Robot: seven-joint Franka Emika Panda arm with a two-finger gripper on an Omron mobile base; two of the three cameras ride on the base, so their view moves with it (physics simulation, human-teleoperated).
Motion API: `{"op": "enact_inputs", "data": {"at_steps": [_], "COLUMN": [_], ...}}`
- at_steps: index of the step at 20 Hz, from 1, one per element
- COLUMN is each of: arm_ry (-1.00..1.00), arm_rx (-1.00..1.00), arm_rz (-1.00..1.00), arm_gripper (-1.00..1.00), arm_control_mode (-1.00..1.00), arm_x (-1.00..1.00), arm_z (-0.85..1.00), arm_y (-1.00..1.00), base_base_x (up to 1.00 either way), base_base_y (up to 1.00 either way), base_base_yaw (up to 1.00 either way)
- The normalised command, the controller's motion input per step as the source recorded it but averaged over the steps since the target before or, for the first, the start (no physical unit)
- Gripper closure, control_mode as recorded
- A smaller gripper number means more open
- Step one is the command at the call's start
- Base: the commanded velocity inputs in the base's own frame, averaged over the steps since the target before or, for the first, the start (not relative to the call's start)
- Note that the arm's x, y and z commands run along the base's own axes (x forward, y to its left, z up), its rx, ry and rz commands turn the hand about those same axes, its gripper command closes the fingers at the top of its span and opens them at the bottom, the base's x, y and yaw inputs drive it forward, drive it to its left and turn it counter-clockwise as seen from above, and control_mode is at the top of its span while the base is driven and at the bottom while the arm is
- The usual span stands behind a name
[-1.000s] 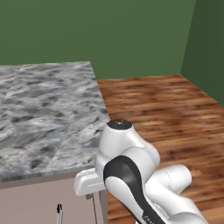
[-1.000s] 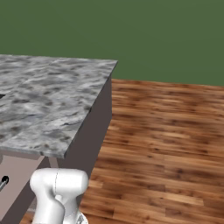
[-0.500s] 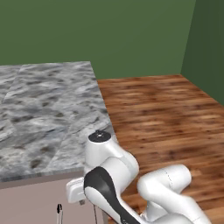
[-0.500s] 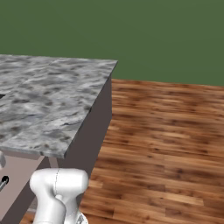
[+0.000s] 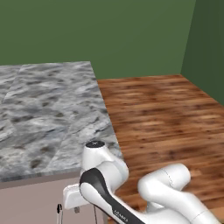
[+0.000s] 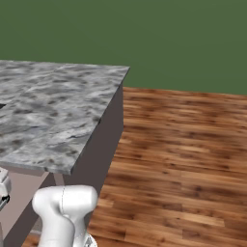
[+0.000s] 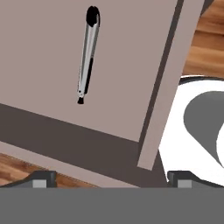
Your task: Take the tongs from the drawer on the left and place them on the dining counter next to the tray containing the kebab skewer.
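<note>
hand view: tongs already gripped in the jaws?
No. The tongs lie flat on the floor of the open drawer, well clear of the open jaws.

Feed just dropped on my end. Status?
Gripper open, empty, above the open drawer. Tongs lying inside, untouched. Nothing between.

One tongs (image 7: 87, 57). One open drawer (image 7: 127, 74). One dining counter (image 5: 48, 113). One wood floor (image 6: 188, 154). One gripper (image 7: 109, 177).
</note>
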Motion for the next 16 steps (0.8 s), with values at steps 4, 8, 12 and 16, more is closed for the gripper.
{"op": "enact_inputs", "data": {"at_steps": [4,8,12,16], "arm_ry": [0.00,-0.02,0.00,0.00], "arm_rx": [-0.03,-0.05,-0.03,0.00], "arm_rz": [0.00,0.00,0.00,0.00], "arm_gripper": [-1.00,-1.00,-1.00,-1.00], "arm_control_mode": [-1.00,-1.00,-1.00,-1.00], "arm_x": [0.05,0.09,0.15,0.12], "arm_z": [-0.29,-0.32,-0.34,-0.35], "arm_y": [0.21,0.23,0.32,0.27], "base_base_x": [0.00,0.00,0.00,0.00], "base_base_y": [0.00,0.00,0.00,0.00], "base_base_yaw": [0.00,0.00,0.00,0.00]}}
